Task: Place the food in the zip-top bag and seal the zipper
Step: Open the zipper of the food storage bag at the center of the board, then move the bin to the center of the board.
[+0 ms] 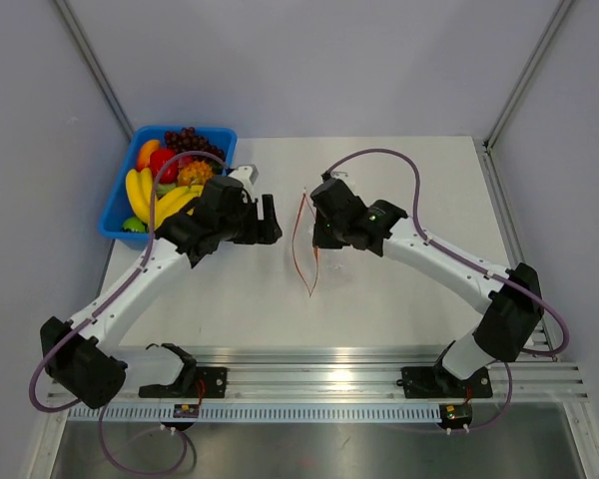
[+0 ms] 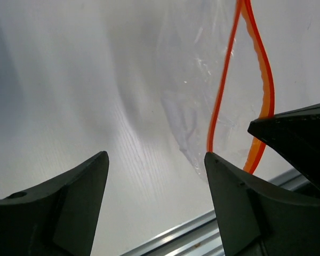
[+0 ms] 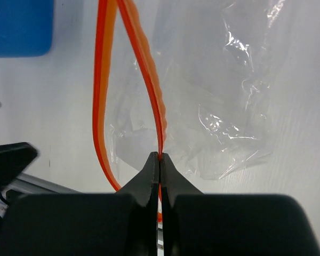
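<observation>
The clear zip-top bag (image 1: pixel 305 244) stands at the table's middle with its red-orange zipper (image 1: pixel 312 274) spread open in a loop. My right gripper (image 3: pixel 159 157) is shut on one strip of the zipper (image 3: pixel 159 114) and holds the mouth open; the crinkly bag (image 3: pixel 224 117) lies behind it. My left gripper (image 2: pixel 156 157) is open and empty, just left of the bag (image 2: pixel 194 106) and its zipper (image 2: pixel 220 101). The food (image 1: pixel 165 180), yellow bananas with red and orange pieces, lies in the blue tray behind my left arm.
The blue tray (image 1: pixel 115 205) stands at the back left corner; dark grapes (image 1: pixel 192 140) lie in it too. An aluminium rail (image 1: pixel 309 374) runs along the near edge. Grey walls enclose the table.
</observation>
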